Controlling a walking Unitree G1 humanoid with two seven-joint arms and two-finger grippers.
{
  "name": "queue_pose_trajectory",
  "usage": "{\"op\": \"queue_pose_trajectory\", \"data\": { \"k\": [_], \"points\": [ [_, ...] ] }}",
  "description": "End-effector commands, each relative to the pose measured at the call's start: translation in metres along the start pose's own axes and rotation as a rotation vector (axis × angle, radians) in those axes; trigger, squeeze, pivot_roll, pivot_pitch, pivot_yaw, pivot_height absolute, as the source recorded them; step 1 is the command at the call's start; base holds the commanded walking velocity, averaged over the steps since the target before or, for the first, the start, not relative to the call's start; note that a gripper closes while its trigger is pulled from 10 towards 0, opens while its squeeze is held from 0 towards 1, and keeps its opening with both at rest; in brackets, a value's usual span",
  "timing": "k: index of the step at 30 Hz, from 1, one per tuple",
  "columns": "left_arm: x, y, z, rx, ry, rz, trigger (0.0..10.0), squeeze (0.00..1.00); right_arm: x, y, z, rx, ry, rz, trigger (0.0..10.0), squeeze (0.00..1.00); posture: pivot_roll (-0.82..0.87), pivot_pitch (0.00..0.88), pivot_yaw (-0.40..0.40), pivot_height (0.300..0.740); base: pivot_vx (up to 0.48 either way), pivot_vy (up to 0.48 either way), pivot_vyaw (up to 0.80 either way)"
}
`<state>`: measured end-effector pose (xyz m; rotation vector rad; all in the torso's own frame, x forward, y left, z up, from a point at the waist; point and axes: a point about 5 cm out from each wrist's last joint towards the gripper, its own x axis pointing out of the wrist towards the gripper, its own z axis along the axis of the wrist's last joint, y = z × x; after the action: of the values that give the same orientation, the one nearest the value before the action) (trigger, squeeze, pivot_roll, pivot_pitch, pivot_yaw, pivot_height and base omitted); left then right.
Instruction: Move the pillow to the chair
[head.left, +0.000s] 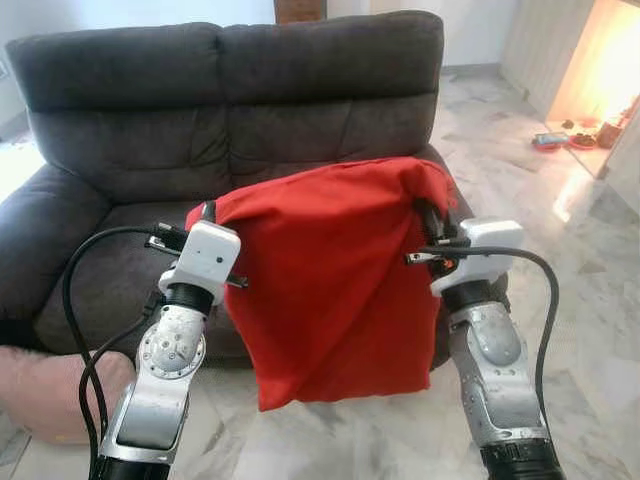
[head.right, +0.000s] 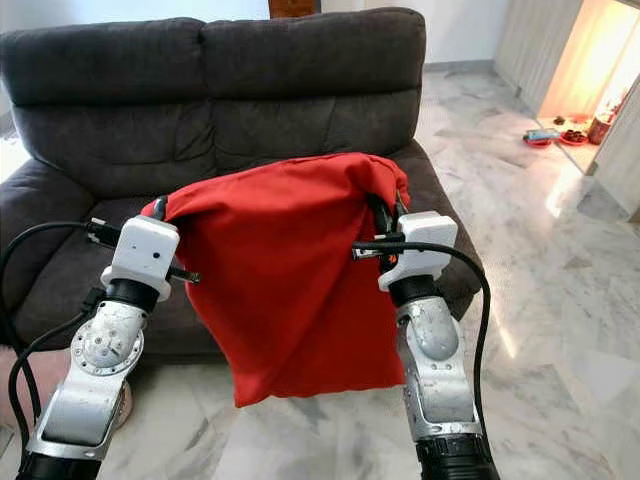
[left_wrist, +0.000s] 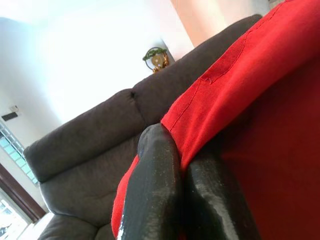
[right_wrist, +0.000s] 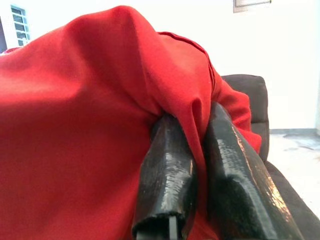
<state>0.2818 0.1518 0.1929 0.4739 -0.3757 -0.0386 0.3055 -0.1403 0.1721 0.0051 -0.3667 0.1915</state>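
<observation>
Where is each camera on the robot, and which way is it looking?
Left eye view: on the head, looking down at the sofa; both arms hold up the red pillow.
Right eye view: beside it, same scene, both arms again.
Left wrist view: on the left arm, looking along the left gripper pinching the pillow's edge.
Right wrist view: on the right arm, looking along the right gripper clamping red fabric.
All four share the pillow and sofa.

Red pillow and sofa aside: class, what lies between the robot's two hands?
The red pillow itself hangs between the left hand and right hand, each shut on a top corner, in both eye views.
</observation>
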Motion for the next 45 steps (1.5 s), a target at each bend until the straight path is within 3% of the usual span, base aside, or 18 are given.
{"op": "queue_pose_trajectory", "data": {
  "k": [1,24,45],
  "points": [
    [0.005,0.011,0.019,0.015,-0.094,0.061,10.0,0.0,0.011,0.008,0.029,-0.014,-0.137,0.032,10.0,0.0,0.02,0.011,0.055,0.74,0.296,0.0,0.0],
    [0.007,0.011,0.022,0.008,-0.104,0.068,10.0,0.0,0.013,0.021,0.032,0.001,-0.15,0.069,10.0,0.0,0.02,0.015,0.051,0.74,0.303,0.0,0.0],
    [0.017,0.028,0.044,0.026,-0.174,0.119,10.0,0.0,0.017,0.029,0.043,0.019,-0.189,0.07,10.0,0.0,0.02,0.018,0.049,0.74,0.306,0.0,-0.2]
  ]
}}
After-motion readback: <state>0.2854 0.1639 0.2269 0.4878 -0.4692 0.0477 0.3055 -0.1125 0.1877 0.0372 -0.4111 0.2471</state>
